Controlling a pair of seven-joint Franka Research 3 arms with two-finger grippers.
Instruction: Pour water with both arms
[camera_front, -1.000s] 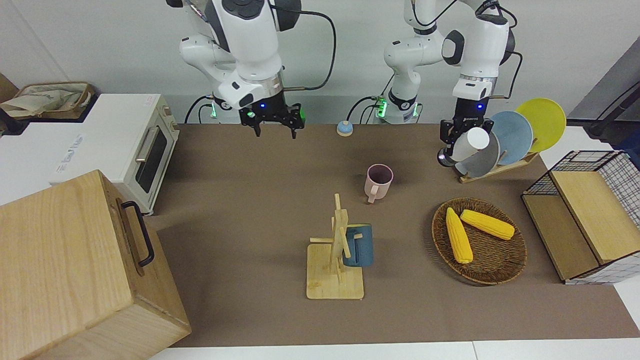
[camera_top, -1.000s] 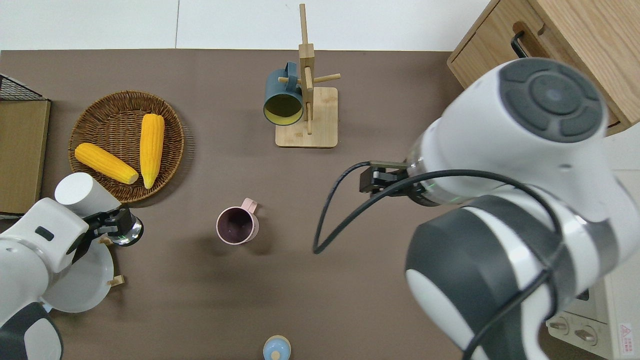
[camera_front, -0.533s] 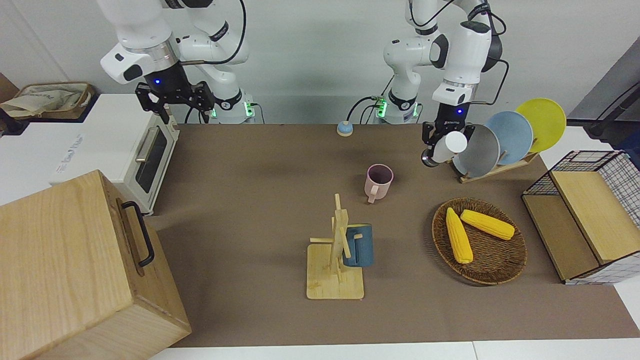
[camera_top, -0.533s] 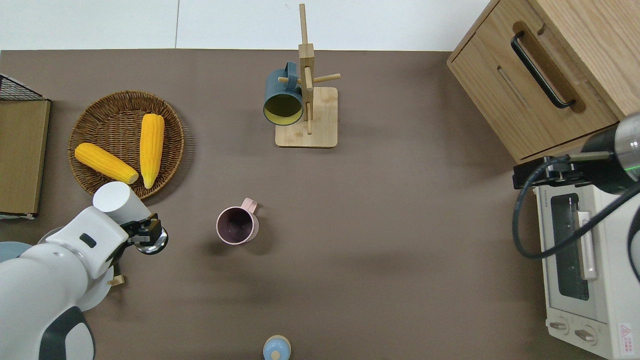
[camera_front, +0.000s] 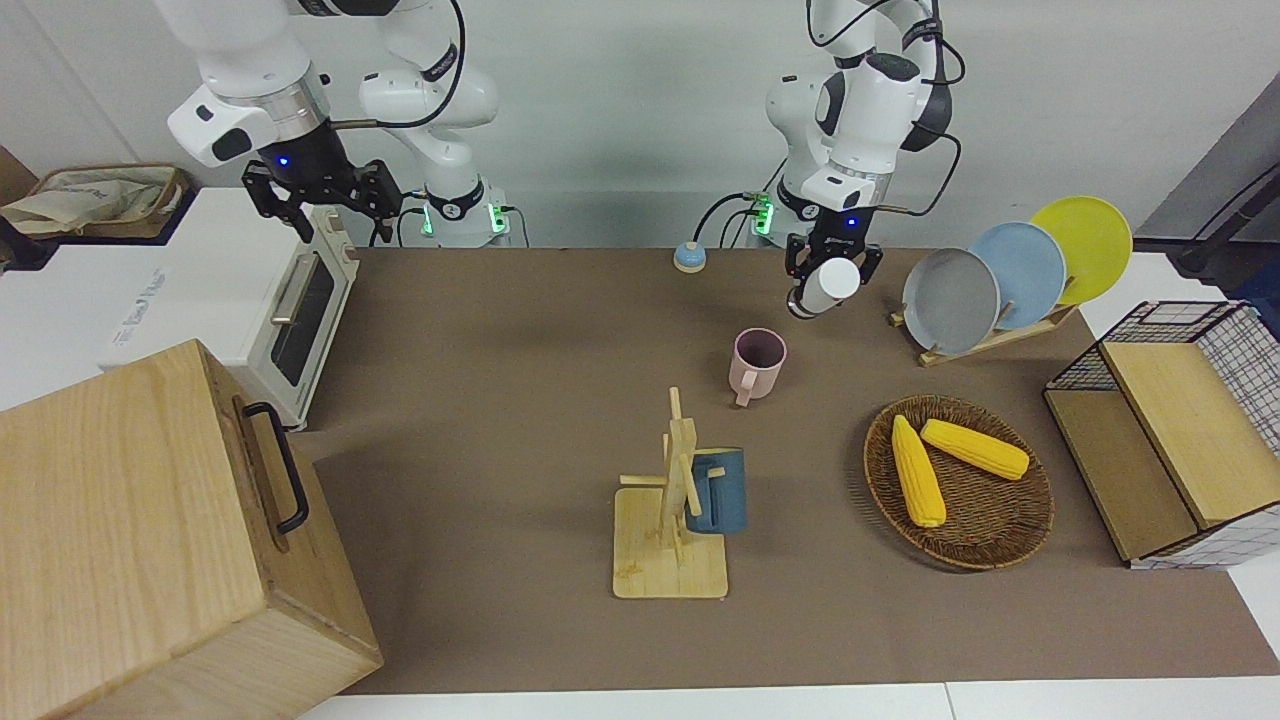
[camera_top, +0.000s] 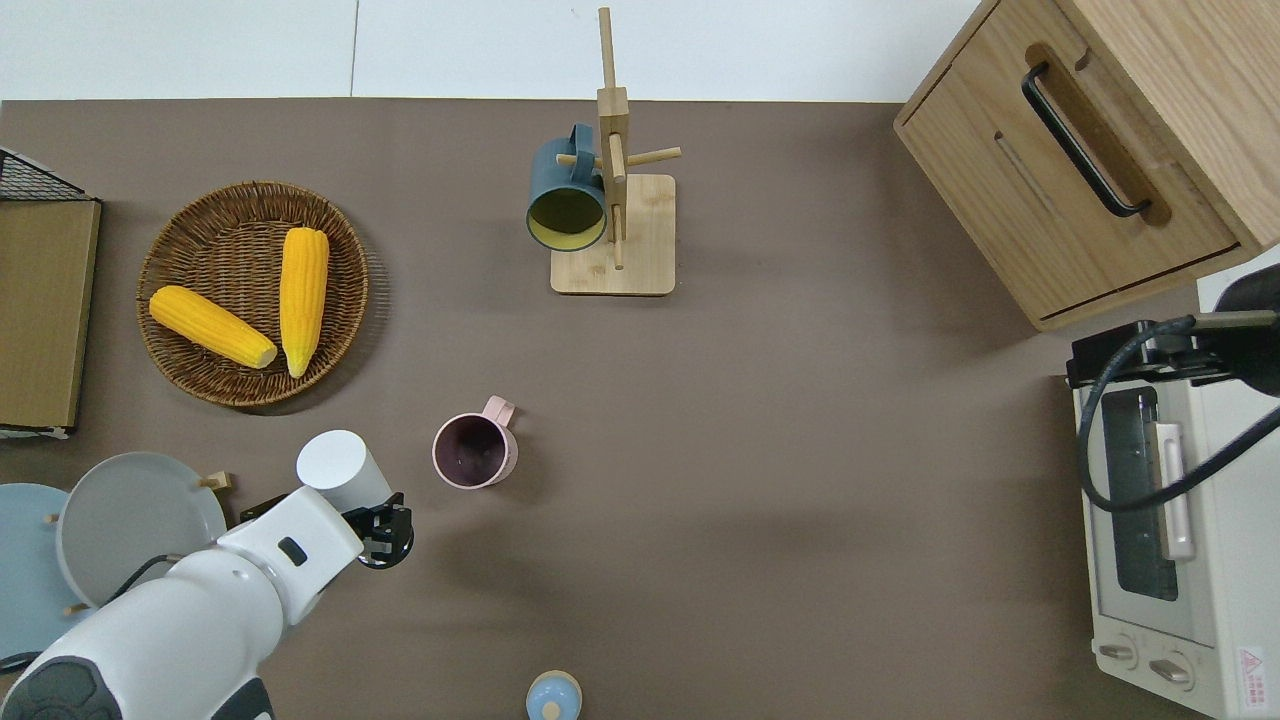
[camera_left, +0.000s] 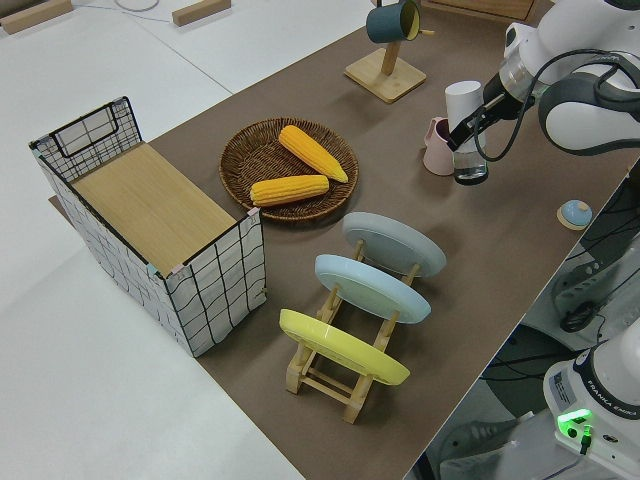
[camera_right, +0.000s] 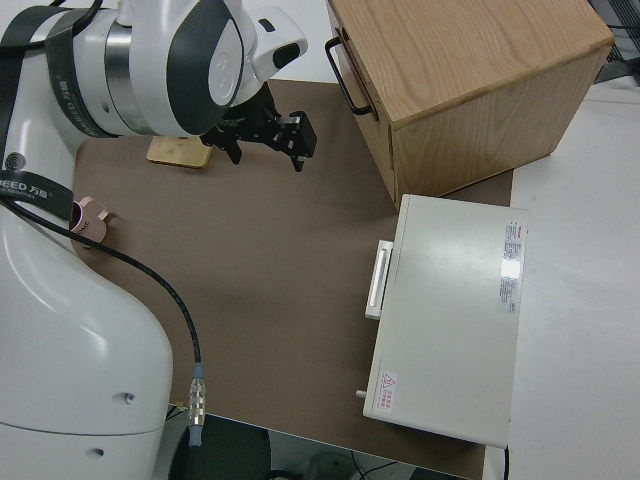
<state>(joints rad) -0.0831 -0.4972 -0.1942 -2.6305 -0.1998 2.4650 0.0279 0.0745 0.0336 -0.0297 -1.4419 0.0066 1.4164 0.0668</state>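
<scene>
My left gripper (camera_front: 830, 264) (camera_top: 377, 522) (camera_left: 470, 128) is shut on a white bottle (camera_front: 829, 281) (camera_top: 336, 463) (camera_left: 462, 99) with a silver end. The bottle hangs tilted in the air, over bare table just beside the pink mug (camera_front: 758, 360) (camera_top: 472, 452) (camera_left: 437, 150), toward the left arm's end. The mug stands upright with nothing visible in it. My right gripper (camera_front: 322, 205) (camera_top: 1125, 358) (camera_right: 268, 150) is open, holds nothing, and hangs over the end of the white toaster oven (camera_front: 250, 290) (camera_top: 1170, 500).
A wooden mug tree (camera_top: 612, 190) carries a blue mug (camera_top: 565, 200). Two corn cobs lie in a wicker basket (camera_top: 190, 230). A plate rack (camera_front: 1000, 335), a wire crate (camera_front: 1180, 430), a wooden box (camera_front: 150, 540) and a small blue bell (camera_front: 688, 257) sit around the edges.
My left gripper carried the bottle from the plate rack to beside the pink mug. The right arm swung off the table's middle to over the toaster oven.
</scene>
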